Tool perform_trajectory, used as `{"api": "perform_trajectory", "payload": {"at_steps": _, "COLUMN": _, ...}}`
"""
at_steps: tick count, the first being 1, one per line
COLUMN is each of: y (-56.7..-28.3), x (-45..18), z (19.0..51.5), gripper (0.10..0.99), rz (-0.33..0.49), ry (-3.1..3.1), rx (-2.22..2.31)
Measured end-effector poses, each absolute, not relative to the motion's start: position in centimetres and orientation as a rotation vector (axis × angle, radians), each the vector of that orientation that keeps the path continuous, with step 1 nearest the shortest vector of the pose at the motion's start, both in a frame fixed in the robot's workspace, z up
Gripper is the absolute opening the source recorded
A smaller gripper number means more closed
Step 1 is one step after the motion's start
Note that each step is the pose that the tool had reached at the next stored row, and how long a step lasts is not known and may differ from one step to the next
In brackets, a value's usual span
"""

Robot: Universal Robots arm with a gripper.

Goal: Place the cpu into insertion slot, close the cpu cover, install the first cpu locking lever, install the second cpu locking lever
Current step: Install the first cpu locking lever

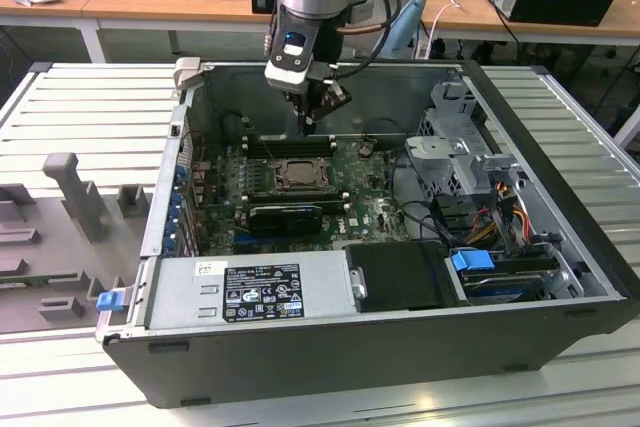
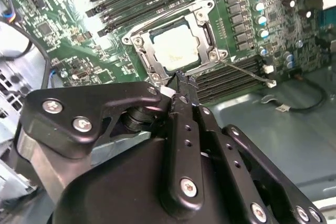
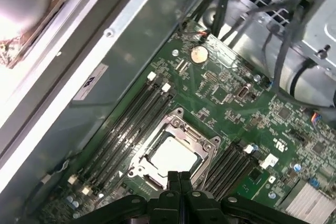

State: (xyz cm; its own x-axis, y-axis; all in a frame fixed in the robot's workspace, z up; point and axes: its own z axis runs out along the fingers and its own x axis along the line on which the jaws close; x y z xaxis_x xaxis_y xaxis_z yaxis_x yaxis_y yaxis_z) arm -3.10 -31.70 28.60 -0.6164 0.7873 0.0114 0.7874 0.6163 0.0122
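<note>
well off to the exterior view's left of the gripper (image 1: pixel 308 125) lay the ribbed grey table (image 1: pixel 90 107), while the open computer case (image 1: pixel 400 347) sat around and below the gripper. the gripper hung with its fingers (image 3: pixel 174 182) pressed together on nothing, tips above one edge of the insertion slot (image 1: pixel 272 177), where the cpu (image 3: pixel 170 155) lay seated with the cpu cover (image 2: pixel 143 51) folded flat around it. further to the exterior view's right of the gripper stood the metal drive cage (image 1: pixel 455 147).
</note>
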Motion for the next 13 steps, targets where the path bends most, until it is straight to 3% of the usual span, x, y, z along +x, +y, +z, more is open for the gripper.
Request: {"api": "perform_trajectory", "payload": {"at_steps": 13, "y": -31.7, "x": -3.1, "z": 28.55, "gripper": 0.106, "rz": -0.027, "ry": -2.969, "rx": -1.018}}
